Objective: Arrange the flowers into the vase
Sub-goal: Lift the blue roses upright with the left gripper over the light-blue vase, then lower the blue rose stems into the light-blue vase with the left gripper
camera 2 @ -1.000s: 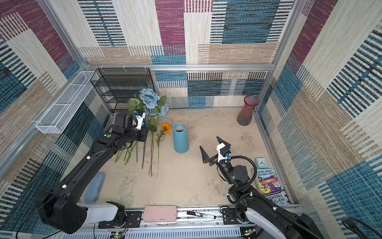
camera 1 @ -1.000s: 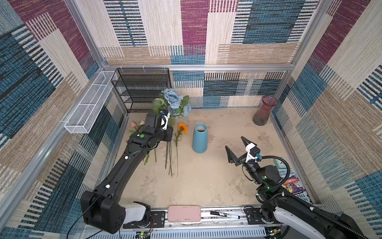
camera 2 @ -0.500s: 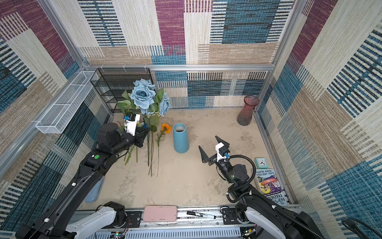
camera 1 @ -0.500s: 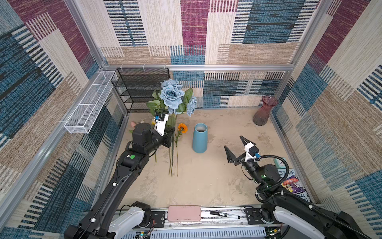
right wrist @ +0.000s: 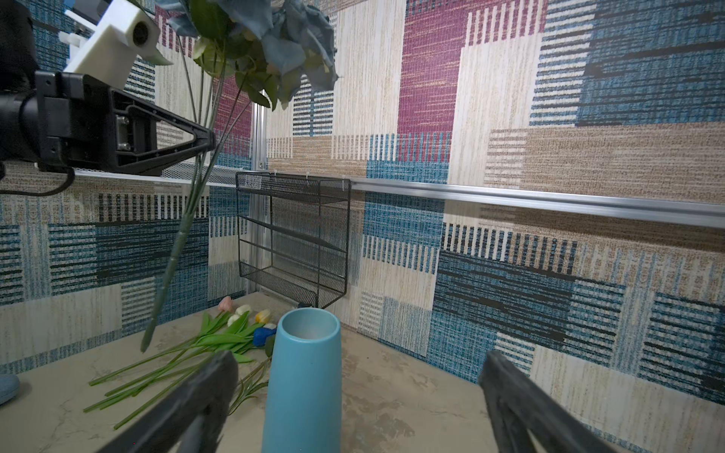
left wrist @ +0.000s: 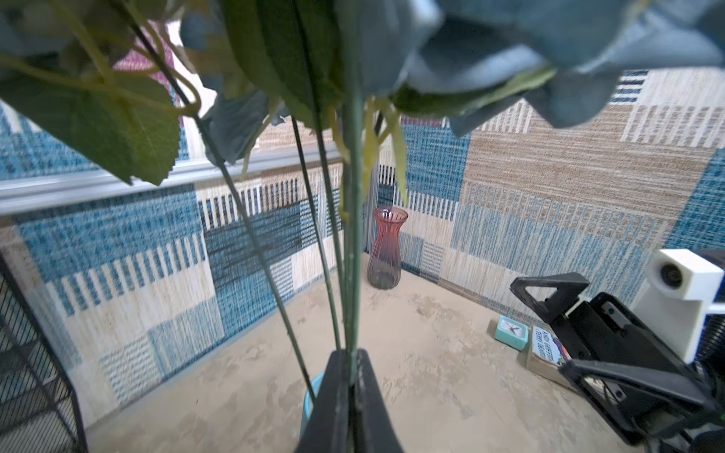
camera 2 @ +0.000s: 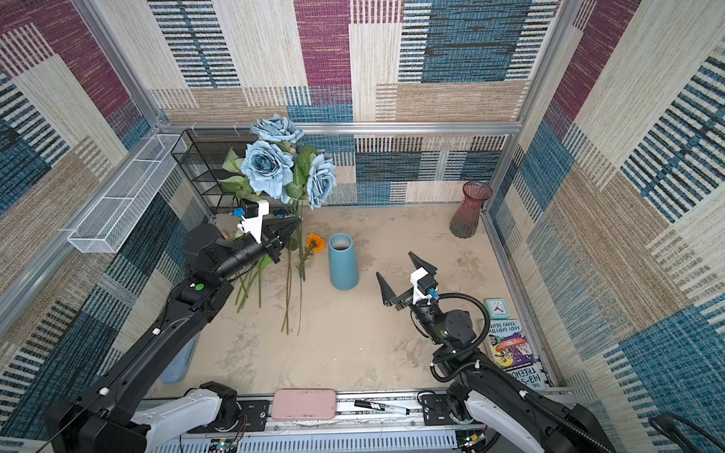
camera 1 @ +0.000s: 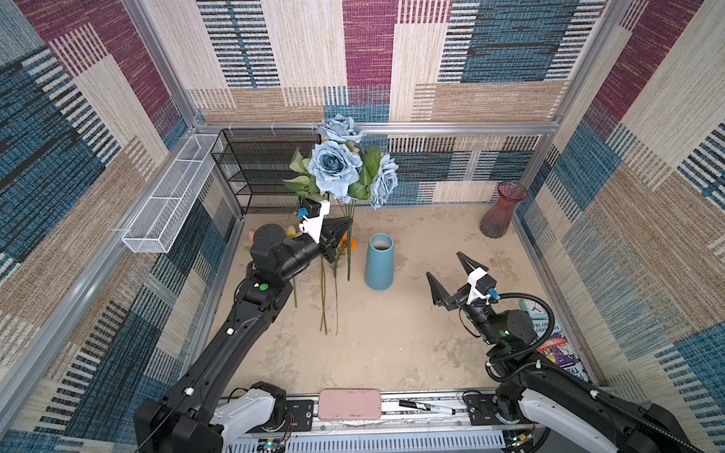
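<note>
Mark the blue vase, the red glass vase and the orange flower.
blue vase [camera 1: 379,266]: in a top view, middle of its body.
red glass vase [camera 1: 500,219]: in a top view, lower body.
orange flower [camera 2: 316,242]: in a top view, the bloom.

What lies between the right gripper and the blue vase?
Nothing: in both top views only bare tabletop separates the right gripper from the blue vase.

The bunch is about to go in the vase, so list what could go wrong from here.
1. The left gripper is shut on thin stems below the large dusty-blue roses; the bunch may swivel or slip.
2. The blue vase is tall, small-mouthed and unheld, the right gripper open and apart from it; a stem end catching the rim could tip it.
3. The hanging stem may sweep the tulips lying beside the vase.
</note>
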